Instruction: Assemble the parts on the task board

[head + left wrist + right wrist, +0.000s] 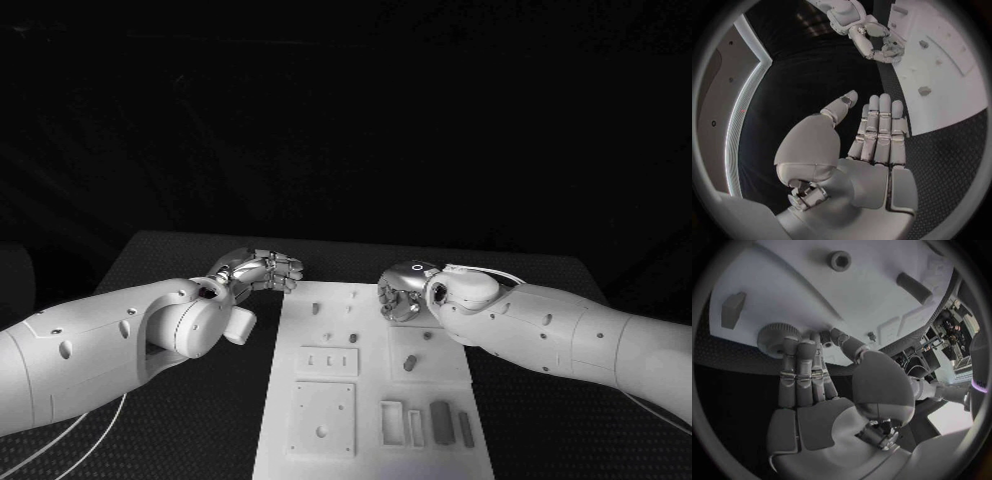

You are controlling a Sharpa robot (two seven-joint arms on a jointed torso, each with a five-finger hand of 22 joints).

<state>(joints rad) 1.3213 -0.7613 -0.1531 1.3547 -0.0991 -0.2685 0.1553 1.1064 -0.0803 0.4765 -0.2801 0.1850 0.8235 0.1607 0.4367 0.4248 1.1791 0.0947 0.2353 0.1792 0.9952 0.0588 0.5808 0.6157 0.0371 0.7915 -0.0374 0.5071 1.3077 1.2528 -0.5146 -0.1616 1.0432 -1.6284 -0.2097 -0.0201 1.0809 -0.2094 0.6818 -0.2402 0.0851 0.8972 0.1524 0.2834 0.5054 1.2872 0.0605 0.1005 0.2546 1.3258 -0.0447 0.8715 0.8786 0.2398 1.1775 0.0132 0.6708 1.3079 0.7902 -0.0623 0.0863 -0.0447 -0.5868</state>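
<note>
Board: white rectangular task board [325, 440] at table centre, small grey parts lying on it.
Left hand: silver left hand [870, 145] off the board's far-left corner, fingers straight, grasping nothing.
Right hand: silver right hand [817, 390] at far-right edge, fingertips touching round knurled grey part [772, 336]; grasp unclear.

White task board [378, 400] lies flat, grey parts [441, 419] on it.
</note>
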